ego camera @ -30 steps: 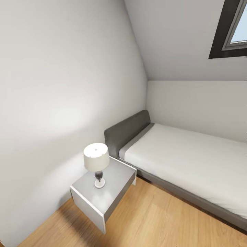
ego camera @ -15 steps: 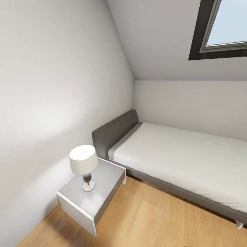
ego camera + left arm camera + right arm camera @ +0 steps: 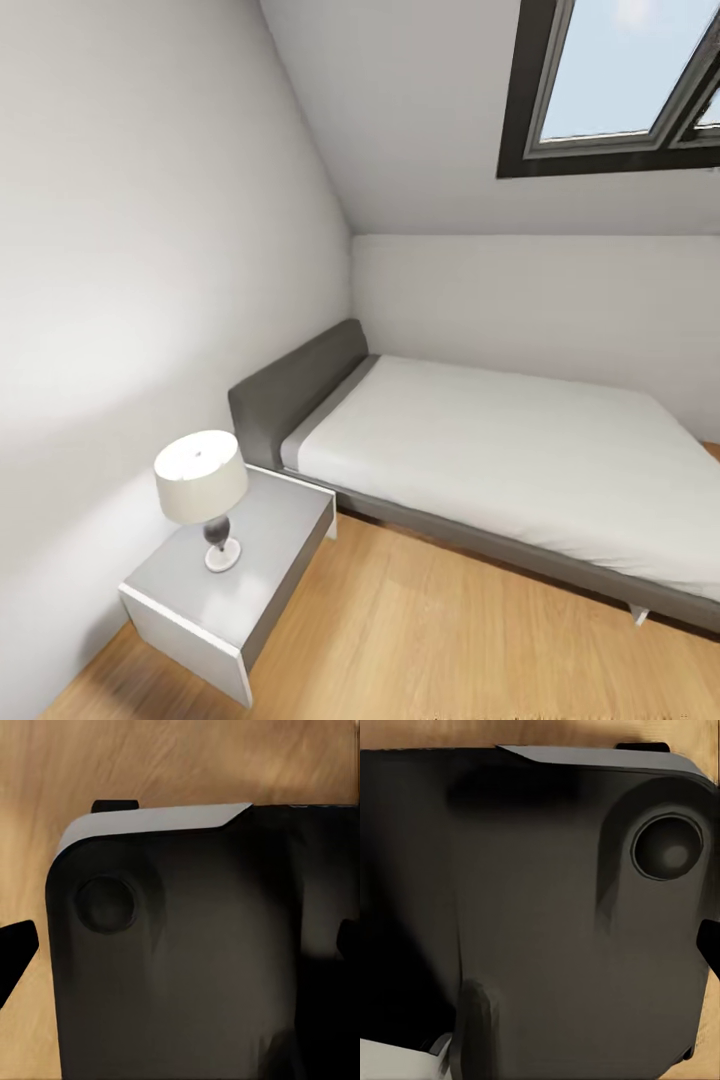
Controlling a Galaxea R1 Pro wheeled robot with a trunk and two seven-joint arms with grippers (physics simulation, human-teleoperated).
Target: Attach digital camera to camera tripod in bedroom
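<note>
The head view looks into a corner of the bedroom (image 3: 440,130): white walls, a sloped ceiling and a dark-framed skylight (image 3: 620,90) at upper right showing pale sky. A grey bed (image 3: 500,450) with a white mattress and a dark grey headboard runs along the far wall, its head toward the left wall. Just beside the headboard, at near left, a grey bedside desk (image 3: 262,560) carries a small lamp (image 3: 203,488) with a cream shade, dark stem and white foot, standing upright. Light wood floor (image 3: 430,640) covers the near ground. Each wrist view looks down on a dark, rounded robot body panel (image 3: 195,960) over wood floor. Whether either pincer is open or closed cannot be told.
</note>
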